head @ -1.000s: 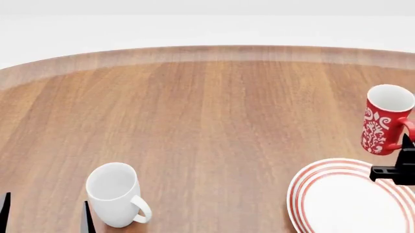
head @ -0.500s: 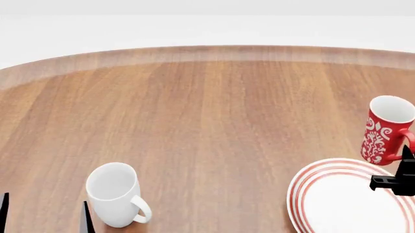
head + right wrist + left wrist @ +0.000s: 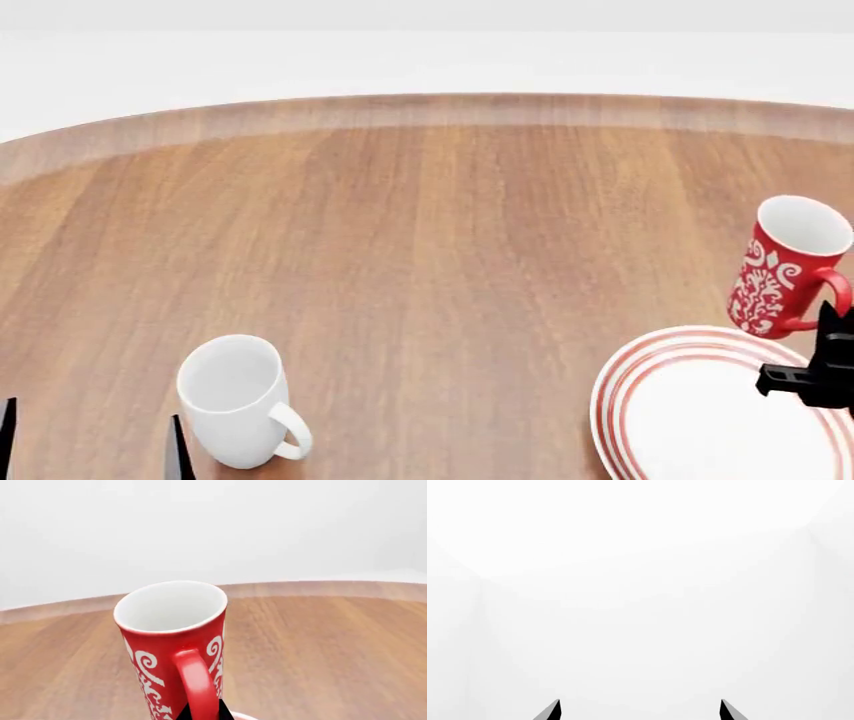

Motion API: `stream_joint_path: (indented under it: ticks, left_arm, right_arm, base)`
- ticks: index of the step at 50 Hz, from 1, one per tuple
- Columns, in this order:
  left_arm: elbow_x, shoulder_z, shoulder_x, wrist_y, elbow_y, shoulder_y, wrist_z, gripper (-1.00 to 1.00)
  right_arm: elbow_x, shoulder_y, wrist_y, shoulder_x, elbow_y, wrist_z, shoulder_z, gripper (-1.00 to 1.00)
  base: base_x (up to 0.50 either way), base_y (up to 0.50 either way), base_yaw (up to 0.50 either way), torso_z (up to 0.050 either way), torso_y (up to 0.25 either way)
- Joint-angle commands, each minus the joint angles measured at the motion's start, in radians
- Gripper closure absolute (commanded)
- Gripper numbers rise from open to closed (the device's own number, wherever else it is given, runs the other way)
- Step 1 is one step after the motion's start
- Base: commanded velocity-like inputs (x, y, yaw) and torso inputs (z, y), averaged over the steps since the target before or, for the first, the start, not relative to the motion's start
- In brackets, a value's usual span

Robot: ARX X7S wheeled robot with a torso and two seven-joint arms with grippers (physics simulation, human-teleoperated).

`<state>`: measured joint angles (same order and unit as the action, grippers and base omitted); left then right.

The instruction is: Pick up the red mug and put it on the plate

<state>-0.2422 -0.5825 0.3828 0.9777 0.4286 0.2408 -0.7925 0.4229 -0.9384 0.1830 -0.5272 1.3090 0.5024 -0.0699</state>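
Observation:
The red mug (image 3: 785, 268) with white swirls hangs tilted above the far edge of the plate (image 3: 694, 415), which lies at the table's near right with red rings round its rim. My right gripper (image 3: 835, 322) is shut on the mug's handle (image 3: 198, 687). In the right wrist view the mug (image 3: 172, 645) fills the middle, its white inside showing, and a sliver of plate rim (image 3: 248, 716) shows under it. Near the lower left corner of the head view my left gripper (image 3: 94, 440) stands open. It shows as two dark tips (image 3: 554, 711) with nothing between them.
A plain white mug (image 3: 238, 400) stands at the near left of the wooden table (image 3: 427, 230), just right of my left gripper. The table's curved far edge runs across the top of the head view.
The red mug came down and slightly toward the plate, then tilted with its base swinging left. The right gripper moved with it. The left gripper and white mug stayed still.

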Motion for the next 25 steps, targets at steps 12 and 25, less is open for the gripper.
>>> stream_joint_path:
  ticks: [12,25]
  left_arm:
    - [-0.030,-0.004,0.006,-0.003,-0.003,0.004,-0.032,-1.00]
    - [-0.043,-0.010,0.009,0.006,0.001,0.010,-0.053,-1.00]
  right_arm:
    - [-0.072,-0.003,0.004,0.002,-0.005,0.023,0.095,1.00]
    - [-0.098,0.001,0.006,0.002,-0.003,0.025,0.127,1.00]
  base:
    - [0.00,0.00,0.00,0.000,0.000]
    - [0.00,0.00,0.00,0.000,-0.069]
